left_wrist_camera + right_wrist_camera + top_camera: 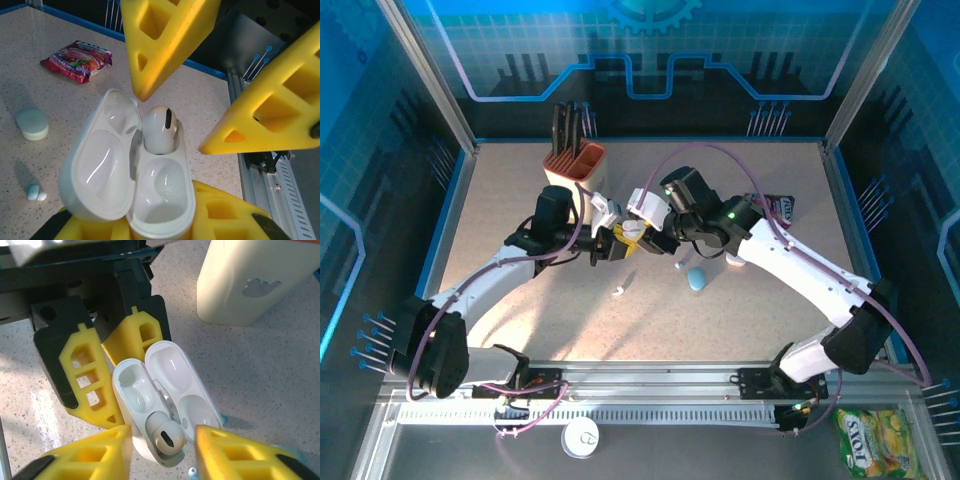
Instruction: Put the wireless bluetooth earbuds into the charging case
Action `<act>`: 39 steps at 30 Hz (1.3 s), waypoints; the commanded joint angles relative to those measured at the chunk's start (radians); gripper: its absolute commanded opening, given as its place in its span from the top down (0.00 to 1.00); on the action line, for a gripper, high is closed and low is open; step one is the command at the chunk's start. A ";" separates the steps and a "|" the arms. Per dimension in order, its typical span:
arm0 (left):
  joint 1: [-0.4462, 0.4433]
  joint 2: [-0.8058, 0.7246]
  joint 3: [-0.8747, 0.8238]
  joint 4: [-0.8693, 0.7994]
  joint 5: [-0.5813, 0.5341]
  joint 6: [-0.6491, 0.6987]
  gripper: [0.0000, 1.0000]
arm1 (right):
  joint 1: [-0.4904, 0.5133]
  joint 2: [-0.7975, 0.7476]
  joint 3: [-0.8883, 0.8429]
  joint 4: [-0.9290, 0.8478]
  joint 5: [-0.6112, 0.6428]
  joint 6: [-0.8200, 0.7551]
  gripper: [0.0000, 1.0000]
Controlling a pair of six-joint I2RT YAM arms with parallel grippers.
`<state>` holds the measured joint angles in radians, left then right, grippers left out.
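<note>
A white charging case [162, 200] stands with its lid [100, 165] swung open, and my left gripper [160, 225] is shut on its lower body. One white earbud [160, 130] sits in the case's far socket; the near socket is bare. My right gripper [161, 445] is open just above the case [135, 390], one yellow finger on each side of the seated earbud [165, 437] and clear of it. In the top view both grippers meet at mid-table, left gripper [610, 243] and right gripper [645, 235]. A loose earbud [619, 292] lies on the table nearer the front.
A pale blue oval case [697, 279] lies right of the grippers. A cream holder with dark utensils [575, 160] stands just behind them. A red snack packet [782, 207] is at the back right. A white disc [581, 437] and a yellow-green packet [870, 440] lie below the front rail.
</note>
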<state>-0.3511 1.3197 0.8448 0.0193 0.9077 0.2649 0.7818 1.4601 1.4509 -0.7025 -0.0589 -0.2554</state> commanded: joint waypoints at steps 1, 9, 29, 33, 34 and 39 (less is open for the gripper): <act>-0.004 -0.022 0.021 0.001 0.030 0.019 0.85 | -0.026 -0.060 -0.029 0.045 -0.066 0.060 0.52; 0.003 -0.032 -0.002 0.023 0.009 0.014 0.85 | -0.184 -0.183 -0.162 0.240 -0.183 0.327 0.36; 0.176 -0.305 -0.206 0.270 -0.290 -0.176 0.83 | -0.145 0.340 -0.065 -0.039 -0.278 0.582 0.36; 0.182 -0.350 -0.228 0.261 -0.345 -0.176 0.83 | -0.053 0.499 0.073 -0.142 -0.248 0.546 0.43; 0.185 -0.360 -0.228 0.249 -0.347 -0.170 0.83 | -0.030 0.537 0.115 -0.172 -0.235 0.538 0.44; 0.196 -0.414 -0.227 0.218 -0.356 -0.157 0.84 | 0.038 0.689 0.268 -0.297 -0.194 0.539 0.48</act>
<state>-0.1661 0.9455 0.6250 0.2298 0.5781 0.1059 0.7963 2.0911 1.6543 -0.8593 -0.2844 0.3016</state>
